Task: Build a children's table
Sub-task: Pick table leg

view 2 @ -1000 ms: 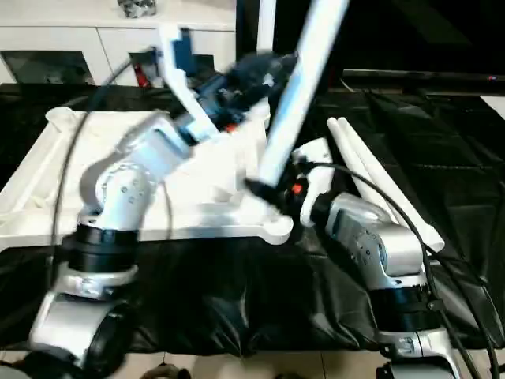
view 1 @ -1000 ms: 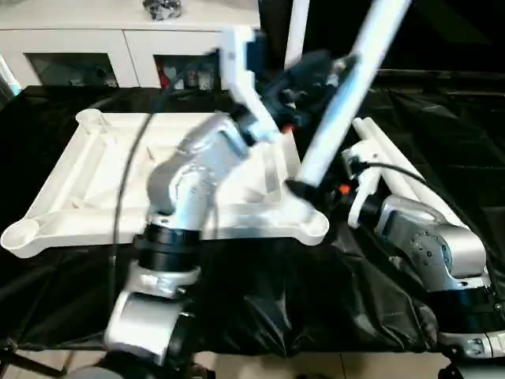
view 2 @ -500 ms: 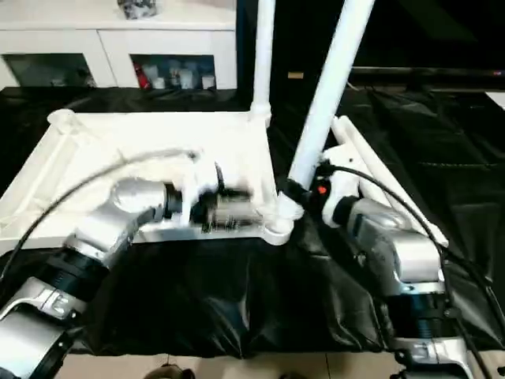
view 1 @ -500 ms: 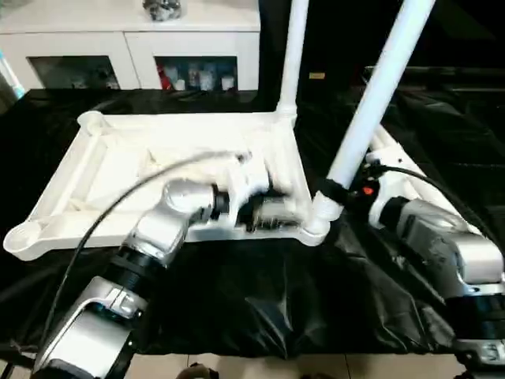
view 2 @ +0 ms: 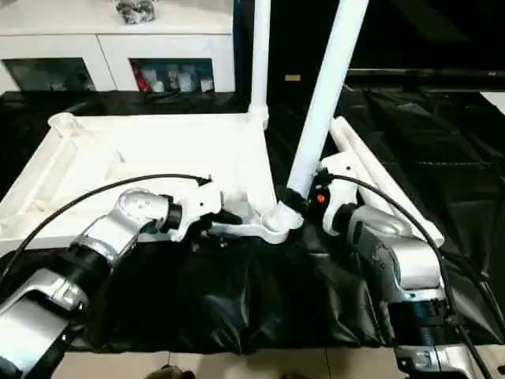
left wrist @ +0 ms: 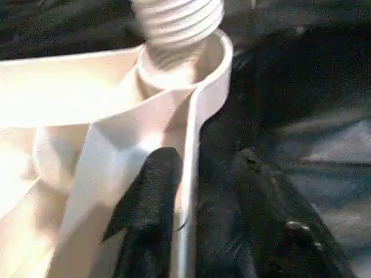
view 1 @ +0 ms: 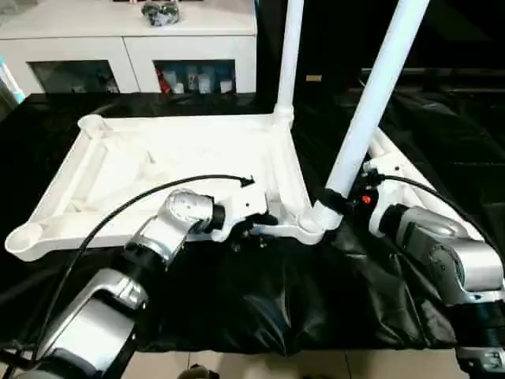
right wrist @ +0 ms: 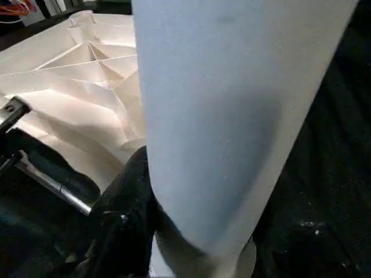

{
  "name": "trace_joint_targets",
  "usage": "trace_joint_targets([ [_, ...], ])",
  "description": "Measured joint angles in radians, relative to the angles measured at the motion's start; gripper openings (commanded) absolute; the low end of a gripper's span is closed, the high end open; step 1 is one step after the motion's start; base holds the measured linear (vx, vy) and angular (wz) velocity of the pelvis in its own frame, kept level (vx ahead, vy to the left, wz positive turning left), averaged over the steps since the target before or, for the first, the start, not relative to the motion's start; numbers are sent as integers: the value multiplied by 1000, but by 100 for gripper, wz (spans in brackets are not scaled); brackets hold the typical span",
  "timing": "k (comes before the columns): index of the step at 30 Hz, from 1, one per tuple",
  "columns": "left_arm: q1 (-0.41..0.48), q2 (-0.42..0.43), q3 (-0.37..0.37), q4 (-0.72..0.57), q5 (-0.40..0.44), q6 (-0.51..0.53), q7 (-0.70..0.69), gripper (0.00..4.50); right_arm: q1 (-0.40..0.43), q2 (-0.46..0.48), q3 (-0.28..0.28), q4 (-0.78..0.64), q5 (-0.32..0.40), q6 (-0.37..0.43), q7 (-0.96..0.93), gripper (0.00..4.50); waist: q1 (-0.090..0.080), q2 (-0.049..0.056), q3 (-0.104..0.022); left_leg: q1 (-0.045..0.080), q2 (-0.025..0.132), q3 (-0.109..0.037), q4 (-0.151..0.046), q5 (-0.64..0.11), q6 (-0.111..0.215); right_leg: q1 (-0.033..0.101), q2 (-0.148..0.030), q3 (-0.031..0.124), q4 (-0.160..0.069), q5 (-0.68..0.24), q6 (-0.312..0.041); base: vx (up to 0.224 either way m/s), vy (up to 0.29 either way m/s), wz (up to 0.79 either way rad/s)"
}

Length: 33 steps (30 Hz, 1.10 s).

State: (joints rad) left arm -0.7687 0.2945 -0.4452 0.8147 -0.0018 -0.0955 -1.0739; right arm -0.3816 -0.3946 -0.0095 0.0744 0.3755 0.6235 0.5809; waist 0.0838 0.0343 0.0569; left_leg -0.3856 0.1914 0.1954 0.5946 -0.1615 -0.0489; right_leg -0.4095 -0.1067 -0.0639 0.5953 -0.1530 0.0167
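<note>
Left arm has swung down from mid-air; our left gripper (left wrist: 194,191) now pinches tabletop (view 1: 170,162) near rim, steadying it. Right gripper (view 1: 341,199) clasps leg (view 1: 371,103) base, seating it in near-right corner socket (view 1: 314,223). Far-right leg (view 1: 289,55) stands fitted.

Two upright legs (view 1: 377,103) wall the tabletop's (view 1: 158,166) right edge.

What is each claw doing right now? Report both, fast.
Left claw: fingers either side of the table top's near rim, not visibly clamped; grip cannot be told.
Right claw: closed on the leg standing in the near corner socket.
</note>
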Motion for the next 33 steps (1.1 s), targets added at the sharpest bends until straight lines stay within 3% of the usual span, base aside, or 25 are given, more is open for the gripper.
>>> trace_joint_targets([
  [18,-51,-16,11,162,46,-68,-37,11,0,-6,20,-14,13,6,62,188,0,0,0,0,0,0,0,0,0,0,0,0,0,2,-4,0,0,0],
  [26,-46,-36,41,122,26,65,-89,0,-47,-23,62,76,3,-20,150,188,2,0,0,0,0,2,0,0,0,0,-1,0,0,2,-4,0,0,0],
  [30,-8,-57,46,14,33,183,-10,0,-73,-32,62,125,-18,-53,161,188,1,-1,0,0,0,3,0,0,0,0,-2,0,0,2,-4,0,0,0],
  [33,11,-69,46,-27,42,207,30,0,-84,-34,61,148,-33,-74,163,188,0,-1,0,1,0,3,0,0,0,0,-2,0,0,2,-4,0,0,0],
])
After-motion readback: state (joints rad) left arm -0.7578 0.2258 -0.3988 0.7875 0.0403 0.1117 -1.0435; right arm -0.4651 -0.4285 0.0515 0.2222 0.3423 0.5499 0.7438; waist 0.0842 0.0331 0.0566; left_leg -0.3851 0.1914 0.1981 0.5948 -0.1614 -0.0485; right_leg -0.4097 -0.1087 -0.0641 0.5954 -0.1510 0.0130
